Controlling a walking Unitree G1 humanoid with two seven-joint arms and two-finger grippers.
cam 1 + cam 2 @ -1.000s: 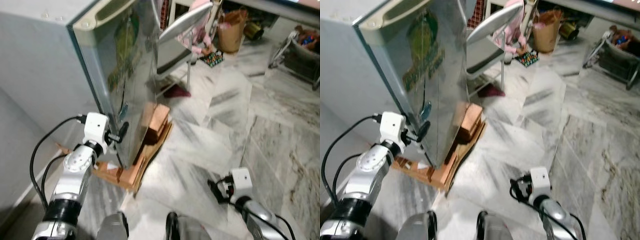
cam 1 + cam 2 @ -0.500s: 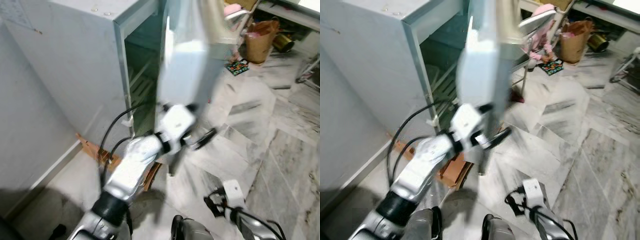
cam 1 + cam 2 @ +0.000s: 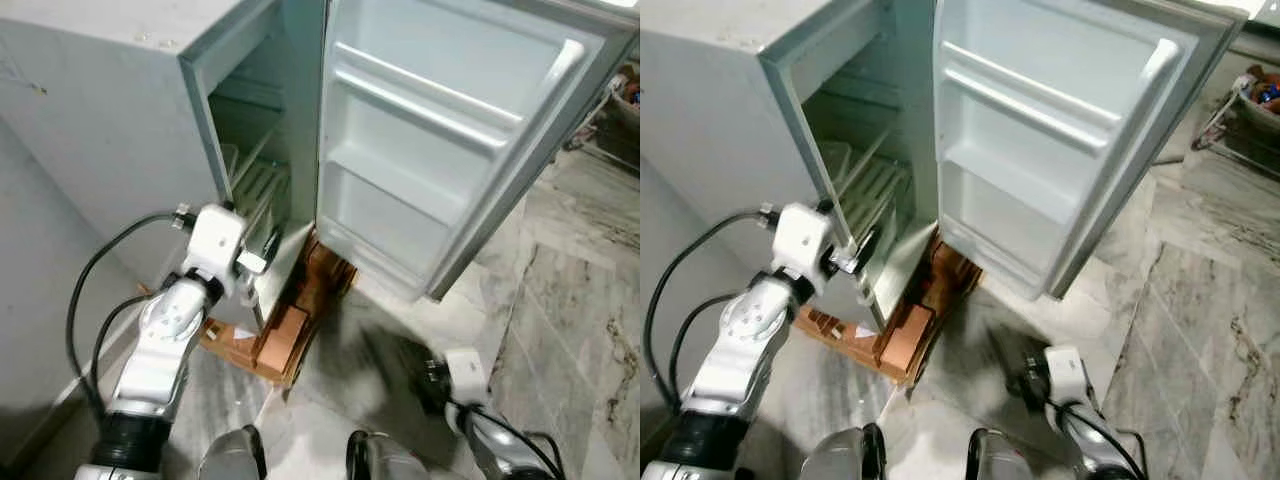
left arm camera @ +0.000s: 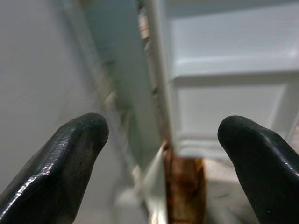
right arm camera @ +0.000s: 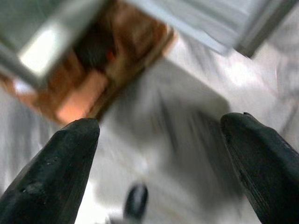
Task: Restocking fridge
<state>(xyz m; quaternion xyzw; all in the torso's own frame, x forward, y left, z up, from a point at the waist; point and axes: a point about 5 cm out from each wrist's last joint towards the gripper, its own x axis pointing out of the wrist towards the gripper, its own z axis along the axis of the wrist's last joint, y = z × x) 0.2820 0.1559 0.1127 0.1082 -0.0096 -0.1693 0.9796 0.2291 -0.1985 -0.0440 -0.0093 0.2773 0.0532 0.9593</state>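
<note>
Fridge (image 3: 120,120) door (image 3: 440,150) now swung wide open, was shut a second ago.
Left gripper (image 4: 161,154) spread at the fridge's opening; right gripper (image 5: 159,158) spread near the floor, view blurry.

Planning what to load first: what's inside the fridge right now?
Wire shelves show inside the fridge, nothing visible on them; the door racks hold nothing. Its deeper interior is hidden by the side wall.

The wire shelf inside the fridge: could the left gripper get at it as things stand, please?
Probably yes. The fridge door stands wide open, the left gripper is open and sits right at the opening's lower edge, and nothing shows between it and the wire shelf.
</note>
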